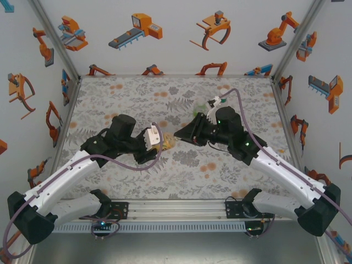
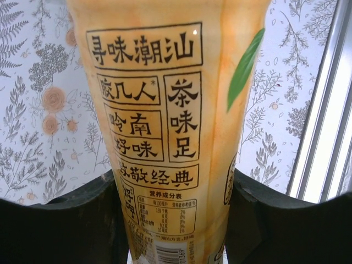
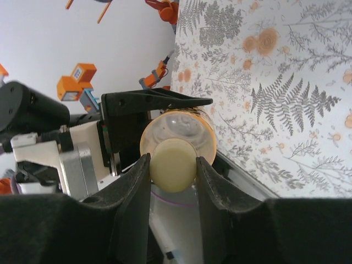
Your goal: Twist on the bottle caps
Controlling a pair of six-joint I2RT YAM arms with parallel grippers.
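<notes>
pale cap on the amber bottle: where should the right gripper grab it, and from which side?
Grip the cap on its round side wall, a finger on each opposite side, coming in along the axis of the amber bottle from the mouth end. The cap faces the right gripper end-on, and the left gripper clamps the bottle's body, leaving just that end free.

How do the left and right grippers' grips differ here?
The left gripper clamps the amber bottle by its labelled body; the right gripper pinches the small pale cap. The left gripper's fingers span a wider thing than the right gripper's, since the bottle is broader than the cap. Both are shut on their thing, cap at the bottle's top end.
</notes>
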